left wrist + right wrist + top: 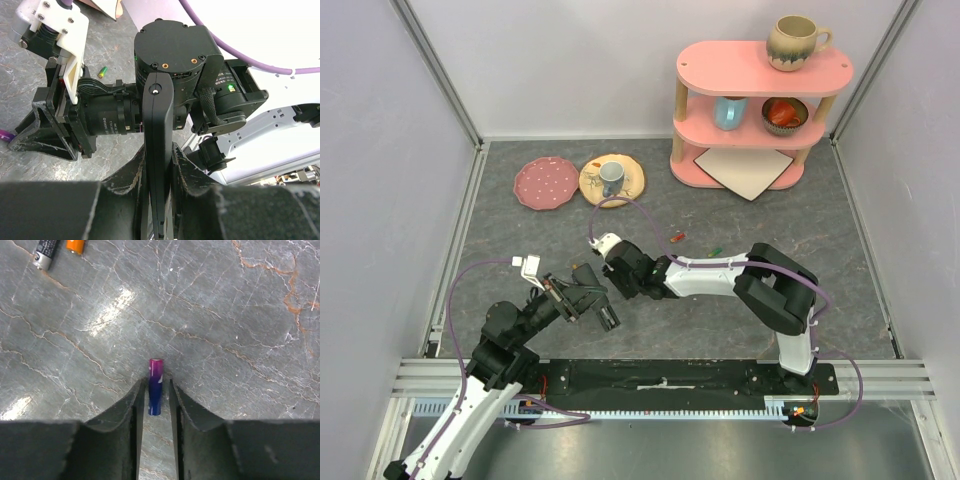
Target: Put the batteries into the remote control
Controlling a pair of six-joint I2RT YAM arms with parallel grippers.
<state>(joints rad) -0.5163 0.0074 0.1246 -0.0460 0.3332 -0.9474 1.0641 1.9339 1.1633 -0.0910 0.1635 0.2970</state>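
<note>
Between the right gripper point(154, 390)'s nearly closed fingers, a blue-and-magenta battery point(155, 372) lies on the table, long axis running straight out, magenta end forward. Left gripper point(159, 165) clamps the remote control point(157, 125) edge-on, pointing away from its wrist.

This is a robot laboratory cell, not a home. Plain white panels point(570, 60) in aluminium posts point(438, 72) stand behind and beside the pink shelf point(740, 65). Opposite the shelf, the left arm point(505, 335) and right arm point(780, 290) are fixed at an aluminium rail point(880, 372) on the grey table point(770, 215).
</note>
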